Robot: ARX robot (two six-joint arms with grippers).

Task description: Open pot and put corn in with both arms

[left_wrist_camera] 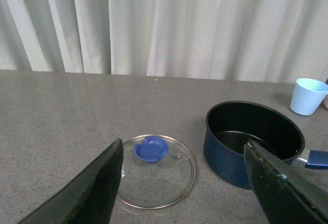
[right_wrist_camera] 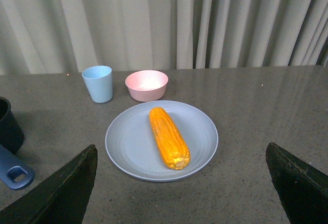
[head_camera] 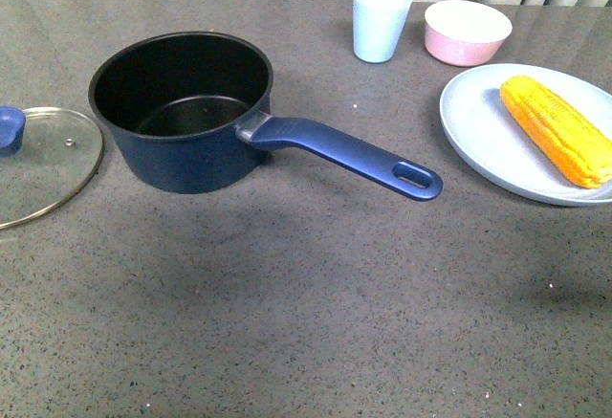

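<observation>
The dark blue pot (head_camera: 182, 112) stands uncovered on the grey table, black inside, its long handle (head_camera: 344, 155) pointing toward the right. Its glass lid (head_camera: 38, 165) lies flat on the table left of the pot, blue knob (head_camera: 10, 129) up. The yellow-orange corn (head_camera: 557, 129) lies on a pale blue plate (head_camera: 478, 121) at the right. Neither arm shows in the front view. My left gripper (left_wrist_camera: 183, 143) hangs open above the lid (left_wrist_camera: 159, 178), beside the pot (left_wrist_camera: 220, 155). My right gripper (right_wrist_camera: 182, 145) is open and empty, raised in front of the corn (right_wrist_camera: 168, 137).
A light blue cup (head_camera: 382, 21) and a small pink bowl (head_camera: 467, 32) stand at the back right, behind the plate (right_wrist_camera: 128, 147). A pale curtain hangs beyond the table's far edge. The pot handle's slotted end (right_wrist_camera: 13, 170) shows beside the plate in the right wrist view.
</observation>
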